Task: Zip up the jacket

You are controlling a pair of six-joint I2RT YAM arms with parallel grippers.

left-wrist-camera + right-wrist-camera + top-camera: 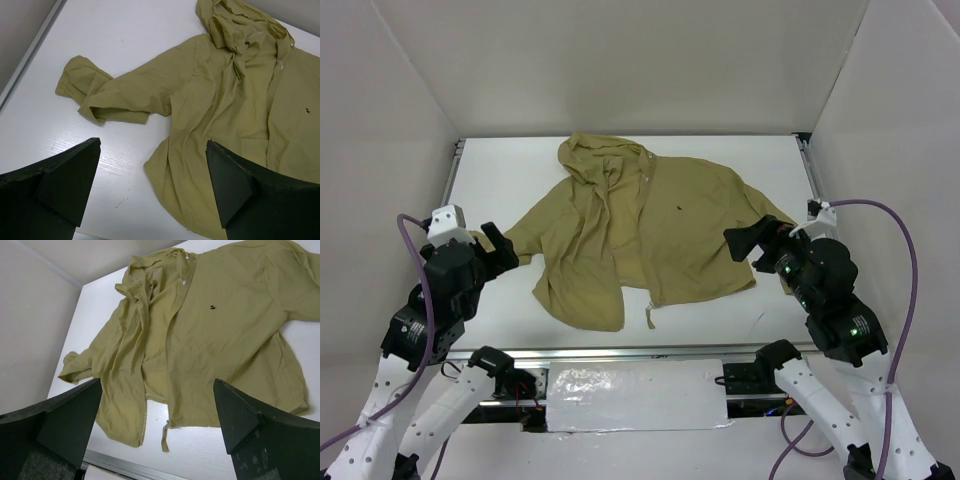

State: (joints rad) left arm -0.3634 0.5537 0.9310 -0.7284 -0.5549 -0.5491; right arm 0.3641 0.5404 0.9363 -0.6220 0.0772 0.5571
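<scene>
Overhead, the jacket (660, 235) lay spread across the middle of the smooth white table (505, 170), its hood (600, 158) toward the far wall. The thin olive-tan cloth was rumpled into soft folds on one front panel and lay flatter on the other, which bore a small dark chest mark (677, 207). The front was unzipped. The left gripper (500, 245) hovered by a sleeve end and the right gripper (745, 243) over the opposite sleeve, both spread wide and holding nothing. Bare table ran along the near edge.

From the left wrist, two matte black wedge-shaped fingers (65, 175) stood far apart above faintly grained tabletop. The bunched sleeve (100, 95) lay beyond them, and the hem sat under the other finger.

From the right wrist, the pale zipper (144, 405) edged the open panel, its pull tab (164, 435) hanging past the hem near the table's metal rail (125, 466).
</scene>
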